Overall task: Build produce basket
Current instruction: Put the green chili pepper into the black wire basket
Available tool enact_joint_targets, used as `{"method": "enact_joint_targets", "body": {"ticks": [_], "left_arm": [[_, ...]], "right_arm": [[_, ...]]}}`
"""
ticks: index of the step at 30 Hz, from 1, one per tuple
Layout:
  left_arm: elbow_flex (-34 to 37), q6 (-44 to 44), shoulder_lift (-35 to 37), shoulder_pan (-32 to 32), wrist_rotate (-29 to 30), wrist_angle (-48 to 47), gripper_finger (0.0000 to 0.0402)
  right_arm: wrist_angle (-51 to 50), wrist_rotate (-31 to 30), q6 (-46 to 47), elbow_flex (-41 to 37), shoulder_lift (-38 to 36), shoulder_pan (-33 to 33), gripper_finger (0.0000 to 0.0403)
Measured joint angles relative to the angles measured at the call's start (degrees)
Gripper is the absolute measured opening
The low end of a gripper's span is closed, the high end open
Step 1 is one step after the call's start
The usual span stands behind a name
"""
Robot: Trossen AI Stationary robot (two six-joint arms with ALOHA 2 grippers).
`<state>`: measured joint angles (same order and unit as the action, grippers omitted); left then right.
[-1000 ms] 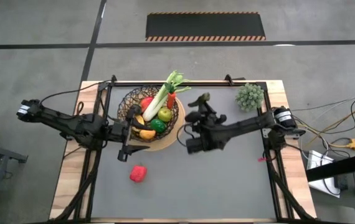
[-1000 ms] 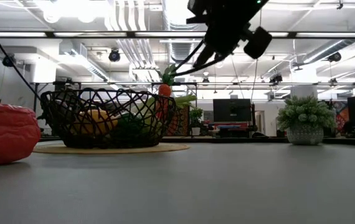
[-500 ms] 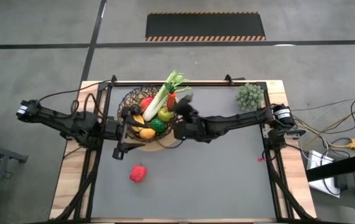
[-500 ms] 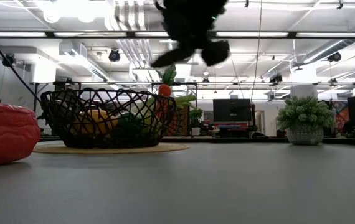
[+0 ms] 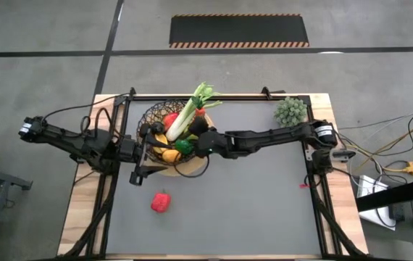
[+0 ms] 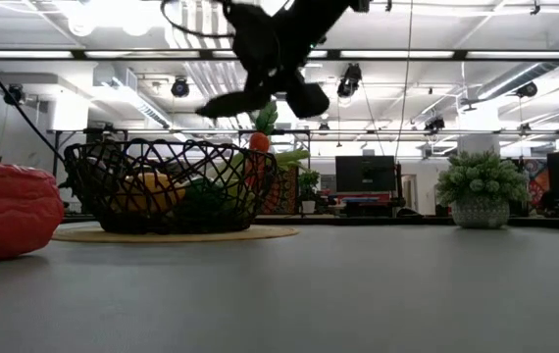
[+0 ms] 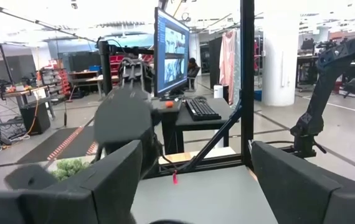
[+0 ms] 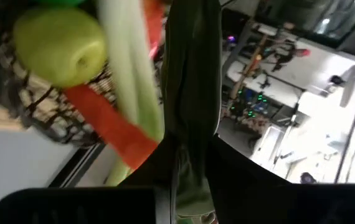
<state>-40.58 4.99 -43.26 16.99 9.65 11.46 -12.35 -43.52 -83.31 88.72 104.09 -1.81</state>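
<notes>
My right gripper [image 5: 196, 138] is clamping a long dark-green toy cucumber [image 8: 193, 93], hovering over the round dark-brown wire basket [image 5: 148, 116] just beneath.

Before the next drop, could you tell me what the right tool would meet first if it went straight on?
Probably the produce in the basket: the right tool, gripping the dark cucumber, points at the leek and green apple. Depth is unclear.
</notes>
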Motion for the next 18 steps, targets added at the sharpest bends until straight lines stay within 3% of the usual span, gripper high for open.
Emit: {"method": "enact_joint_targets", "body": {"ticks": [8,18], "left_arm": [[0.0,-0.1,-0.1,0.0,0.0,0.0,0.0283],[0.0,-0.1,0.2,0.0,0.0,0.0,0.0283]], "right_arm": [[-4.6,-1.5,0.2,-0.1,1.9,2.5,0.0054],[-5.7,-0.6,1.0,-0.1,2.7,2.6,0.0127]]}}
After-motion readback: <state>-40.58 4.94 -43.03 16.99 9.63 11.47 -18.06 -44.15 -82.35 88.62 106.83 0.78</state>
